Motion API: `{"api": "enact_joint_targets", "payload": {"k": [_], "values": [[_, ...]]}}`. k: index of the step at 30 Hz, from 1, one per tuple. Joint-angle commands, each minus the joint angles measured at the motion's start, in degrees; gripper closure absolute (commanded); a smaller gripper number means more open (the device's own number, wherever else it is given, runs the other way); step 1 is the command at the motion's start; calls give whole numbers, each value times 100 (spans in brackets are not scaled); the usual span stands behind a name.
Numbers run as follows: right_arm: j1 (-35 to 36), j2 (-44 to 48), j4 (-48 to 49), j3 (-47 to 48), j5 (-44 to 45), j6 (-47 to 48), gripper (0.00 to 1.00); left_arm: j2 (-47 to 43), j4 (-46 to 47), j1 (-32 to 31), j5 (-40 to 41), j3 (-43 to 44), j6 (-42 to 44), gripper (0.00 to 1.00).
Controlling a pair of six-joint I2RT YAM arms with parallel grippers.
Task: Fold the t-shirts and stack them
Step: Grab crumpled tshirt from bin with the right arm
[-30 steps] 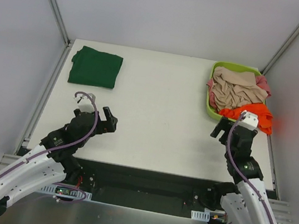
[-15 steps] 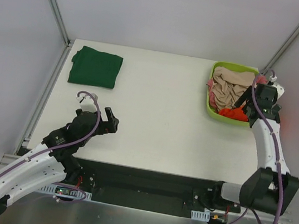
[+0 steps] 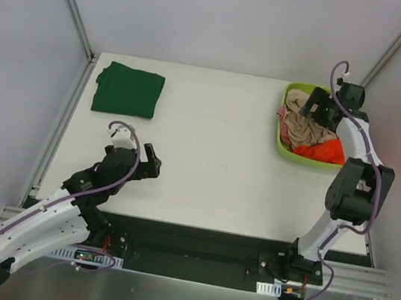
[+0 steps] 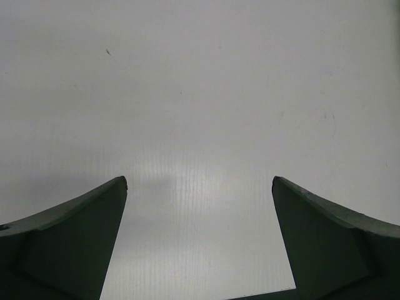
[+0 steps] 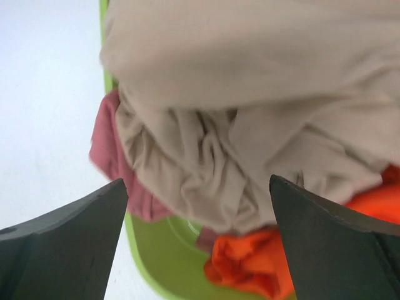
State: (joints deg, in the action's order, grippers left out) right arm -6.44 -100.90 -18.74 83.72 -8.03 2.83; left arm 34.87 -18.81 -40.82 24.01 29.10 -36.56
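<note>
The right fingers [image 3: 315, 107] hang spread wide over the basket [image 3: 281, 143] at the far right corner of the surface [image 3: 217, 137], gripping nothing. Directly beneath them lies the beige shirt [image 5: 250, 125], crumpled on top of the heap. It is bunched into folds with no clear long axis, so no particular turn of the wrist looks needed. A straight descent would likely bring the fingers onto its creased middle.

An orange shirt [image 5: 250, 262] pokes out at the basket's near side, and a pink shirt [image 5: 103, 150] at its left edge. Both sit partly under the beige one, so a deep bite could catch more than one.

The left fingers [image 3: 150, 164] are also wide and empty, over bare surface near the front left, well apart from the basket. A green shirt [image 3: 128, 90] lies folded flat at the far left corner. The right arm is plainly the nearer for the pick.
</note>
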Motion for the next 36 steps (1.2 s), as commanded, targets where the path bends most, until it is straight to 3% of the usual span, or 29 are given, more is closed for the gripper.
{"api": "enact_joint_targets", "payload": {"k": [1, 4, 7, 8, 11, 12, 20, 28, 36], "values": [[2, -973, 46, 925, 20, -98, 1, 107, 184, 4, 25, 52, 122, 1], [37, -1518, 81, 1426, 432, -239, 6, 239, 228, 4, 86, 60, 122, 1], [55, -1862, 55, 1813, 636, -274, 25, 362, 228, 12, 104, 96, 157, 1], [55, -1880, 90, 1866, 593, -274, 38, 406, 228, 12, 113, 104, 158, 1], [55, -1706, 116, 1867, 312, -222, 89, 538, 228, 4, -45, 166, 184, 1], [55, -1574, 151, 1780, 294, -222, 99, 538, 228, 4, -106, 175, 184, 1], [247, 691, 126, 1340, -93, -81, 99, 205, 229, 4, -599, 157, 131, 1], [1503, 2626, 239, 1576, -374, -545, 99, -253, 229, 4, -775, 61, 114, 1], [3533, 2576, 11, 3096, -1060, -854, 99, -385, 237, 4, -828, 34, 70, 1]]}}
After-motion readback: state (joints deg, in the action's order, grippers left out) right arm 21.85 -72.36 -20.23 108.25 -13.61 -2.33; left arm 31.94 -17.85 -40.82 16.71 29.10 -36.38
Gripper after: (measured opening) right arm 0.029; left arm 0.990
